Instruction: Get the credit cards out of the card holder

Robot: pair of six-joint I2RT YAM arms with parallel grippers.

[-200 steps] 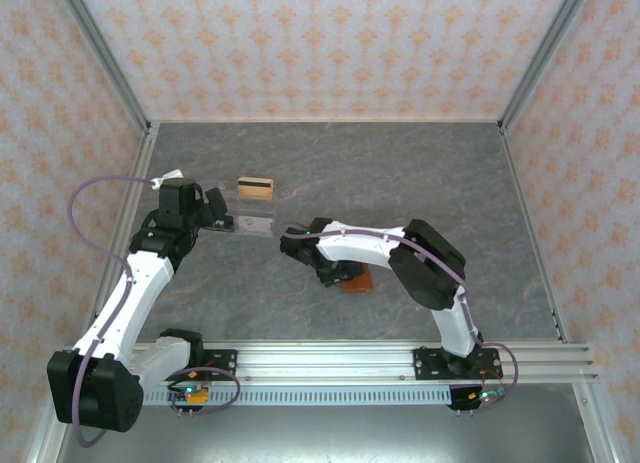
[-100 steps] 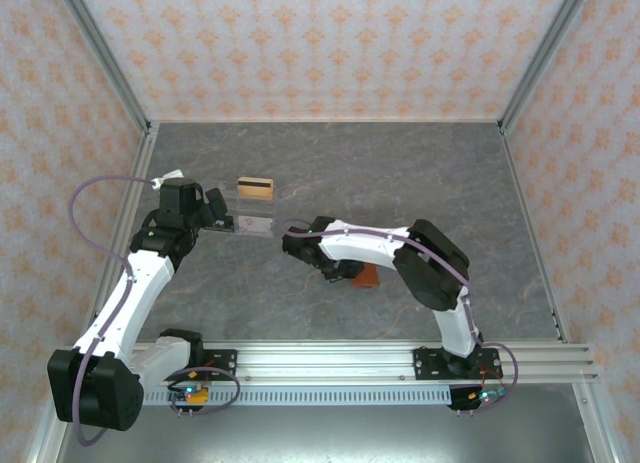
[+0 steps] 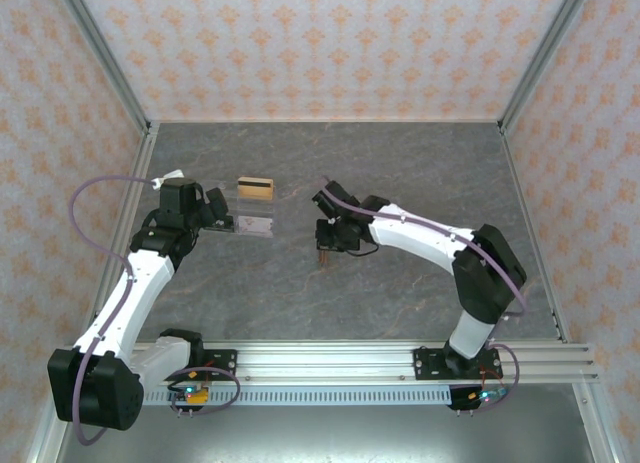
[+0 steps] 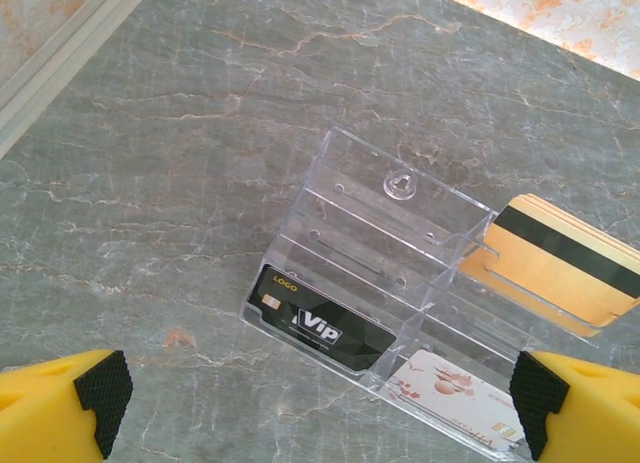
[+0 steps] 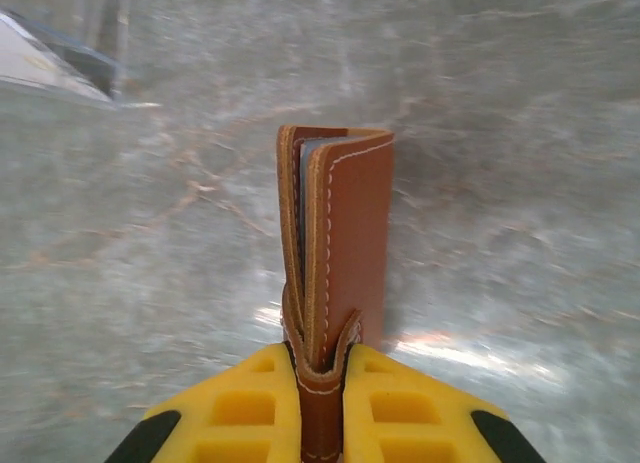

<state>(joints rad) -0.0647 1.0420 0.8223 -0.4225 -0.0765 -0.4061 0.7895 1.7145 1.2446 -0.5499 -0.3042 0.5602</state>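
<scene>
Our right end effector (image 5: 320, 378) is clamped on the folded reddish-brown leather card holder (image 5: 350, 243), its two yellow fingers pinching the stitched fold end. The rest of the card holder sticks straight out from them, closed, with its open edges pointing away. A thin blue-grey edge shows between the leather leaves; we cannot tell whether a card sits there. From above, we see this end effector near the middle of the grey marbled counter (image 3: 400, 173), with a bit of the red-brown leather under it. We cannot tell whether the leather touches the counter.

Our left end effector (image 4: 320, 393) hangs with its jaws wide apart, and its yellow fingers with black pads (image 4: 100, 388) show at the lower corners of the left wrist view. Below it on the counter lies a clear acrylic tray with several compartments (image 4: 390, 213). A black plastic card marked "VIP" (image 4: 320, 323) rests at its near edge, and a white card with a pinkish flower print (image 4: 450, 393) lies just beside that. A tan-gold card with a dark stripe (image 4: 560, 268) sits at the tray's right end. The tray is well apart from the card holder, off to its left.
</scene>
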